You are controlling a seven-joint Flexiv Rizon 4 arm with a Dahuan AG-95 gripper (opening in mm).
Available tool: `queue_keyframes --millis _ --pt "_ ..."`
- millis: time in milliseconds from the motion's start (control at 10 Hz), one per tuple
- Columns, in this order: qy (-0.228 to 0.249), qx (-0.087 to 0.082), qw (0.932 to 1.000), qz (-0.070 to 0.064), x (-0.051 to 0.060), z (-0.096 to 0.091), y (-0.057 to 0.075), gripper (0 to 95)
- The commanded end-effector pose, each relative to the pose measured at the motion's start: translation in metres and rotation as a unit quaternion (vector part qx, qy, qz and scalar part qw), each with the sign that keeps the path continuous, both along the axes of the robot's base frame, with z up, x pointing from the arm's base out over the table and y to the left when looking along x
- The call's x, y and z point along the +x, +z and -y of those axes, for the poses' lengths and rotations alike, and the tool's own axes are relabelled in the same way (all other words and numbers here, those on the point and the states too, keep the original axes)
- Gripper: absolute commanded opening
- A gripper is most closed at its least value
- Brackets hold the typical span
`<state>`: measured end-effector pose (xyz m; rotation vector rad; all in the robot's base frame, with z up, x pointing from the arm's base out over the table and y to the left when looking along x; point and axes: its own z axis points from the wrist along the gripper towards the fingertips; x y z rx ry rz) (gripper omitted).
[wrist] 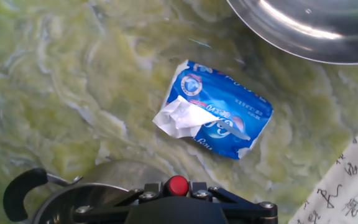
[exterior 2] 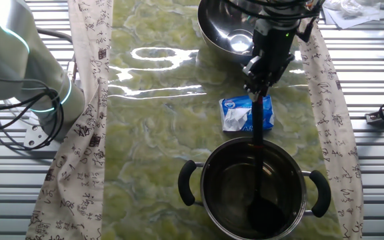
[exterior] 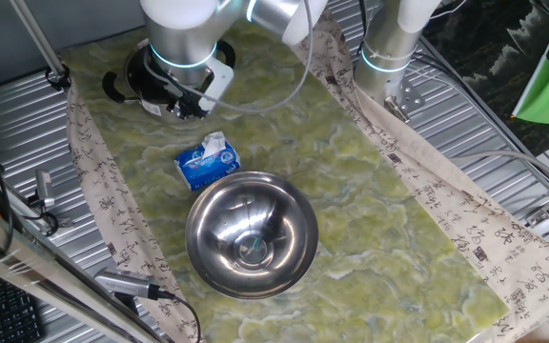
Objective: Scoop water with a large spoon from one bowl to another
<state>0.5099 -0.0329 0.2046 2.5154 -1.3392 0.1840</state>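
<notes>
Pincer (exterior 2: 257, 81) clamps the large spoon (exterior 2: 259, 157) by its handle top, held steep so the scoop sinks into the pot (exterior 2: 205, 175) | steel bowl (exterior 2: 213, 27) waits at 12 o'clock, tissue pack (exterior 2: 247, 113) between | water not discernible | likely filling.

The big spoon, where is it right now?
In the other fixed view, the large spoon hangs from the gripper with its scoop end down inside the two-handled pot, right beside the blue tissue pack.
</notes>
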Motion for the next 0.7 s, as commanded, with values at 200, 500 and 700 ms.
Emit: queue_keyframes --millis 200,500,700 --pt "-0.001 0.001 1.0000 0.002 0.0005 0.0004 0.0009 0.0" --pt "-0.001 0.001 1.0000 -0.002 0.0027 0.0023 0.0060 0.0" --pt "0.001 0.001 1.0000 -0.004 0.0054 0.0030 0.0096 0.0"
